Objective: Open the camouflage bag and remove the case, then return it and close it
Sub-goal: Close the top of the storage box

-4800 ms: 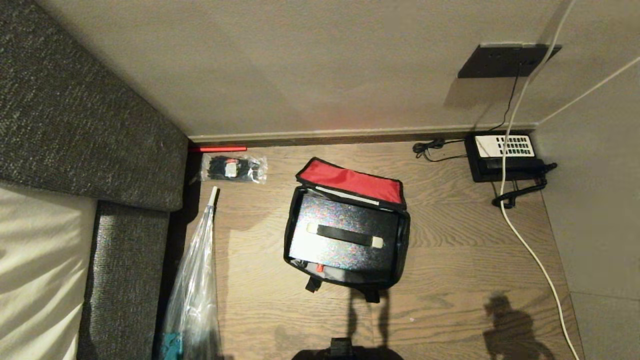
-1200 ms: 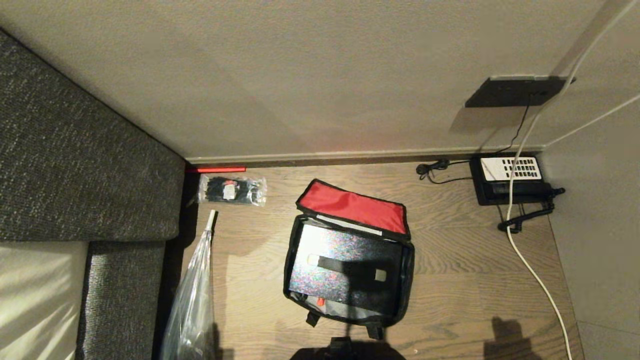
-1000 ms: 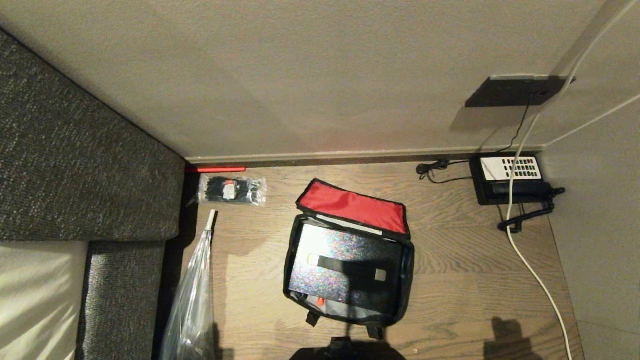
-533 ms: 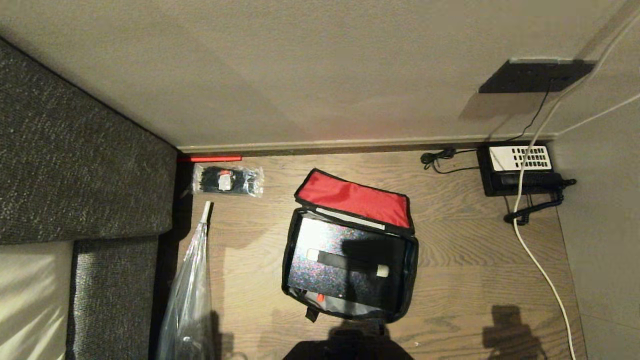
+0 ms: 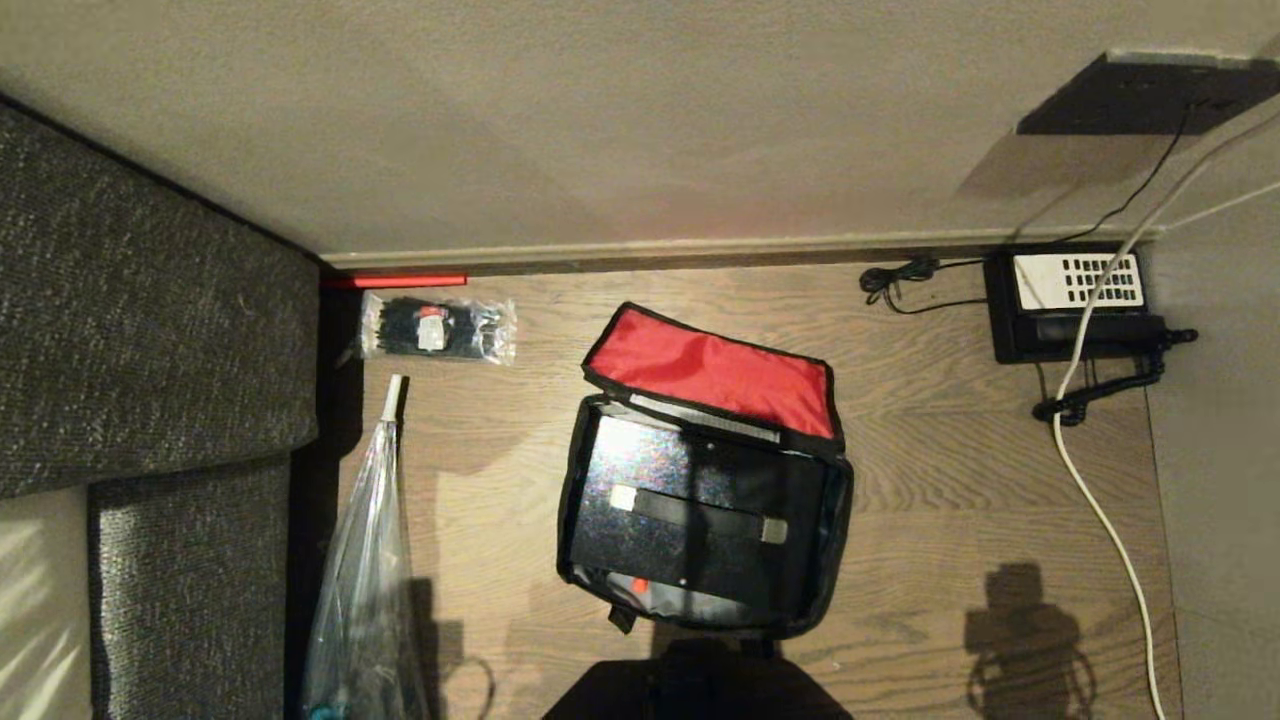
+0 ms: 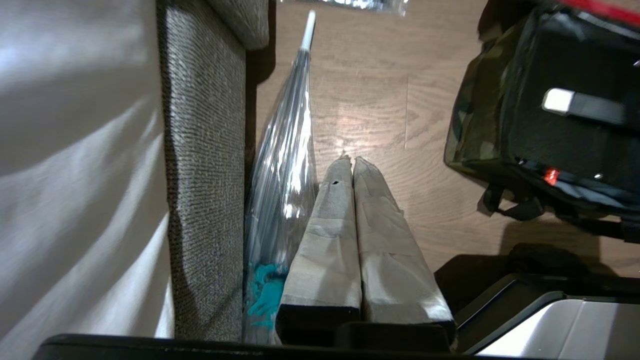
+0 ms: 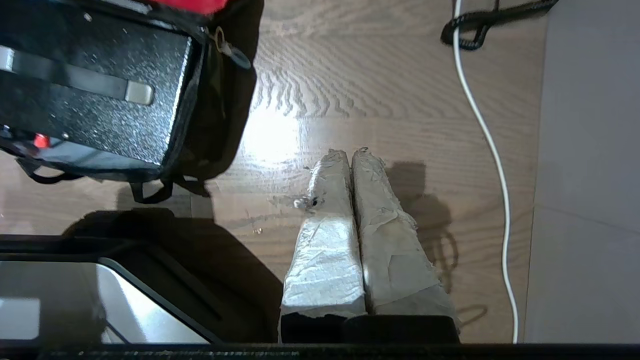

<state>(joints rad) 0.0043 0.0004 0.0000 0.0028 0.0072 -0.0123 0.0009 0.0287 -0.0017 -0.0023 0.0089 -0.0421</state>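
Observation:
The camouflage bag lies open on the wooden floor, its red-lined lid folded back toward the wall. Inside it lies the black case, with a black strap across its top and a small red mark at its near edge. Neither gripper shows in the head view. My left gripper hangs shut over bare floor, apart from the bag's camouflage side and the case. On the bag's other side my right gripper is shut and holds nothing, clear of the bag and case.
A grey sofa fills the left. A folded clear umbrella lies beside it, also in the left wrist view. A packet of black ties lies by the wall. At back right stand a black telephone and a white cable.
The whole head view has shifted and the bag now looks larger and nearer: the camera moved, not the things. The robot's shadow covers more of the case.

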